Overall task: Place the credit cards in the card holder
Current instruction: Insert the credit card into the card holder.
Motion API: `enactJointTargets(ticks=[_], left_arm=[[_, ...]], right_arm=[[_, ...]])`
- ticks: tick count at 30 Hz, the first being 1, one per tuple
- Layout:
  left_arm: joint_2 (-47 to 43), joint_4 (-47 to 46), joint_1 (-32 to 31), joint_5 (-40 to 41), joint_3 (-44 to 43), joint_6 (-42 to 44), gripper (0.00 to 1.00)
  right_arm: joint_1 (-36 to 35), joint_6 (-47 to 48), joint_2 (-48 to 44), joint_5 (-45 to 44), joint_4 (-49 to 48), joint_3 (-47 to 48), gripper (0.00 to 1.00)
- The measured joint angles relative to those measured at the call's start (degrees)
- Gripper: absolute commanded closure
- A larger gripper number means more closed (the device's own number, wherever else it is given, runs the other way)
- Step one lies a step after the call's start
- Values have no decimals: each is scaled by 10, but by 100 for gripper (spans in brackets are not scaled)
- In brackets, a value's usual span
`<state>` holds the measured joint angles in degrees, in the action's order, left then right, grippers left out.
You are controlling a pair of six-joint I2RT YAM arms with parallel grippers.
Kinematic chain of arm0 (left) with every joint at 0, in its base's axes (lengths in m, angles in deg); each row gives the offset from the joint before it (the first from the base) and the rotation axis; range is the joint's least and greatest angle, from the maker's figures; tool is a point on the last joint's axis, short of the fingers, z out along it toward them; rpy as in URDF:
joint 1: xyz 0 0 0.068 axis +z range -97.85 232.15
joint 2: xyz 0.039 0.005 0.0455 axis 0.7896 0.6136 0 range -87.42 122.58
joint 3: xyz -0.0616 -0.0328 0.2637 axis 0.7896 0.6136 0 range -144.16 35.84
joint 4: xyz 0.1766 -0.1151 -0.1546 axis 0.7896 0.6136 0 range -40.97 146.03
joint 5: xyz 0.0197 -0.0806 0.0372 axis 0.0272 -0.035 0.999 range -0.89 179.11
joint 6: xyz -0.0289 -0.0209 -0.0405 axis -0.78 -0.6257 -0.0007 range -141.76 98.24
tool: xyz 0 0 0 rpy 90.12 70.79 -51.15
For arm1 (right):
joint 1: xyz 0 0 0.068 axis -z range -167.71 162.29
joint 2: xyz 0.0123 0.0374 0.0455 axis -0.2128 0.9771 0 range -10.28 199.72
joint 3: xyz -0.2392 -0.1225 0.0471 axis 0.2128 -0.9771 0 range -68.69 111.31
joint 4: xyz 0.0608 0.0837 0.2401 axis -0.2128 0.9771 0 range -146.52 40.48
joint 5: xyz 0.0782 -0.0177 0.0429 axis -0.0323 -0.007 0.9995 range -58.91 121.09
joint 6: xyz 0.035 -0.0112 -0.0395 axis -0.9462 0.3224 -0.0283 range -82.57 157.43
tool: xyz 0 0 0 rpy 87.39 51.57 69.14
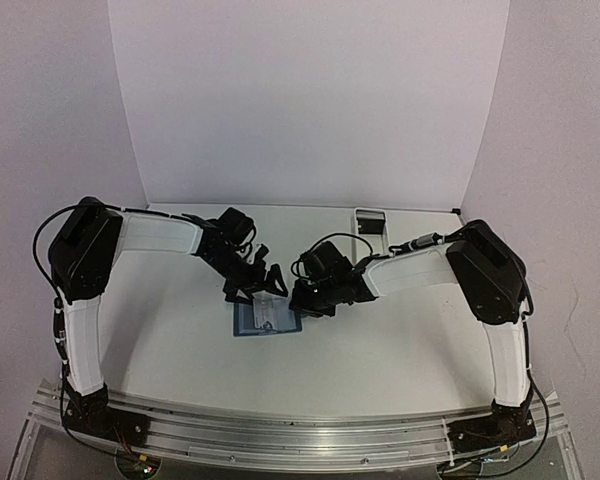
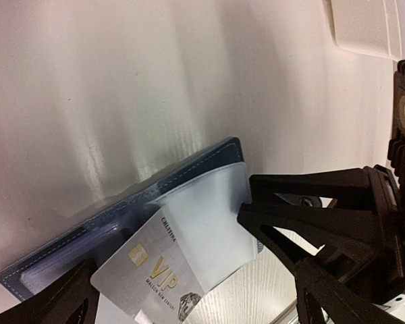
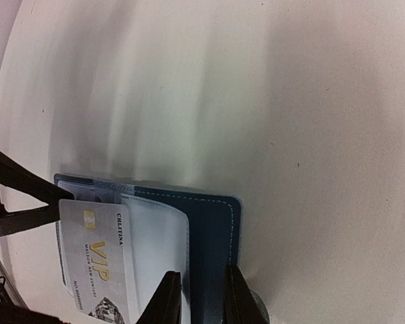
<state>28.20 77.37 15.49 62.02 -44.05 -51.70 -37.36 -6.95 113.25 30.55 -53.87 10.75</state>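
My right jaws pinch open card holder at cover edge. My left jaws spread wide over holder, VIP card on its pale page.

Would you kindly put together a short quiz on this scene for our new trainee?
1. True or false: the left tool is shut on the silver card.
2. What does the right tool pinch? A) the silver card B) the edge of the card holder C) nothing
3. Fill in: the gold word printed on the silver card reads ___.
Key: 1 false; 2 B; 3 VIP.
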Motion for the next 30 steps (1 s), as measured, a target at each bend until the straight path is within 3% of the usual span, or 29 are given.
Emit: enactJointTargets(ticks=[6,7,11,15,22,30], left_arm=[[-1,25,6,27,0,18,3],[-1,27,7,29,0,21,9],[-3,39,10,38,0,32,49],[-11,49,14,37,8,23,70],[-38,57,19,27,52,-3,71],[-38,28,20,-18,92,-43,80]], right_arm=[[0,2,0,0,0,0,80],[0,2,0,0,0,0,80],[0,2,0,0,0,0,81],[0,2,0,0,0,0,81],[0,2,0,0,0,0,81],[0,4,0,0,0,0,81]])
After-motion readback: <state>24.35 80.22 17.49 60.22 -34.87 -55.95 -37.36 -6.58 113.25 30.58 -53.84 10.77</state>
